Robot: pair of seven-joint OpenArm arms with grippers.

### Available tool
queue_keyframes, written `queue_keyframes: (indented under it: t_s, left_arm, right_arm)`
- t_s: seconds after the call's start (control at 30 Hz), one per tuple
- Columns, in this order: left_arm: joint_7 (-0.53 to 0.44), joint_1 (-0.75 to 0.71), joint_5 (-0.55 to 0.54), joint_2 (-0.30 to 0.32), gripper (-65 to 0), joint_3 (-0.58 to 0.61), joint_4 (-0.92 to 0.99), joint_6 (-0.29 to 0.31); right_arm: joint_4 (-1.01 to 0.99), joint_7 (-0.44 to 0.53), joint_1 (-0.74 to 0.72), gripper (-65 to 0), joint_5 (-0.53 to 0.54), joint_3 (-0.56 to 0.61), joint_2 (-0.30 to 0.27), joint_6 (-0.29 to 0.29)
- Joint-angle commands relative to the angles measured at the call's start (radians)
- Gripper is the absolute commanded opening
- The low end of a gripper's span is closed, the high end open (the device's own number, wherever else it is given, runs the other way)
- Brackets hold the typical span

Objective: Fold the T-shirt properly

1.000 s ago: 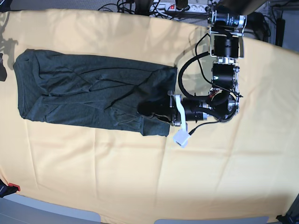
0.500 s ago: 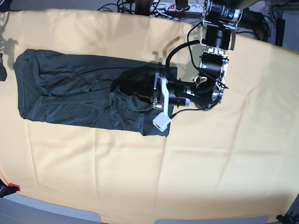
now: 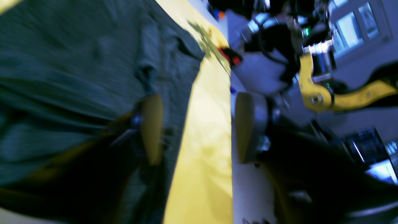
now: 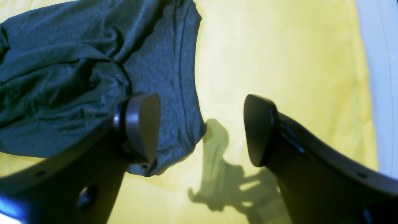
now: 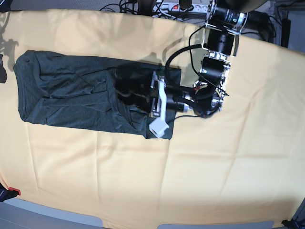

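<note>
The dark charcoal-green T-shirt [image 5: 71, 95] lies as a long band on the left half of the yellow cloth, with a bunched fold near its right end [image 5: 127, 112]. My left gripper [image 5: 125, 89] reaches over that end from the right. In the blurred left wrist view my left gripper [image 3: 199, 127] has its fingers apart with nothing between them, one finger [image 3: 152, 127] over the T-shirt [image 3: 77, 77]. My right gripper [image 4: 200, 129] stands wide open and empty above the cloth, its left finger [image 4: 143, 124] over a hemmed edge of the T-shirt [image 4: 77, 77].
The pale yellow-orange cloth [image 5: 214, 167] covers the whole table. Cables and a power strip [image 5: 181, 7] run along the back edge. A small red piece [image 5: 14, 192] sits at the front left corner. A dark part [image 5: 2, 67] shows at the left edge.
My left gripper travelled left and toward the back across the shirt, dragging a fold of fabric with it. Its jaws, shut before, now stand apart.
</note>
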State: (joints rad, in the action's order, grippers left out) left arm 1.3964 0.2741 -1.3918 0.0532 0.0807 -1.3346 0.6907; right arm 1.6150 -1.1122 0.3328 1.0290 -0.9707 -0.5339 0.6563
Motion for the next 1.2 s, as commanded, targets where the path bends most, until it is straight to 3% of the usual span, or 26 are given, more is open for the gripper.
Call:
queue_keyframes:
  t_s: [0.0, 0.03, 0.23, 0.37, 0.57, 0.83, 0.97, 1.17]
  left_arm:
    - [-0.011, 0.034, -0.035, -0.003, -53.1, -0.036, -0.016, 0.007]
    - [-0.011, 0.041, -0.035, -0.003, -65.0, -0.075, -0.016, 0.007]
    - [-0.042, 0.058, -0.023, -0.003, -65.0, -0.351, -0.016, 0.007]
    - [-0.067, 0.047, 0.050, 0.027, -65.0, -0.431, -0.016, 0.007]
    - [-0.110, 0.037, 0.243, 0.060, -65.0, -0.375, -0.016, -0.015]
    - [-0.126, 0.048, 0.442, 0.066, -65.0, -0.160, -0.016, -0.036]
    - [-0.180, 0.062, 0.542, 0.066, -65.0, -0.060, -0.016, -0.039]
    - [-0.307, 0.064, 0.688, 0.060, -65.0, 0.054, -0.016, -0.117]
  right_arm:
    - [0.013, 0.015, -0.003, -21.8, 0.018, -0.010, -0.026, 0.006]
    - [0.013, 0.015, -0.003, -21.8, 0.018, -0.010, -0.026, 0.006]
    - [0.013, 0.015, -0.003, -21.8, 0.019, -0.010, -0.026, 0.006]
    - [0.013, 0.016, -0.003, -21.8, 0.022, -0.010, -0.026, 0.006]
    - [0.013, 0.015, -0.003, -21.8, 0.022, -0.010, -0.026, 0.006]
    - [0.013, 0.015, -0.003, -21.8, 0.022, -0.010, -0.026, 0.006]
    - [0.013, 0.015, -0.003, -21.8, 0.022, -0.010, -0.026, 0.006]
    - [0.013, 0.015, -0.003, -21.8, 0.022, -0.010, -0.026, 0.006]
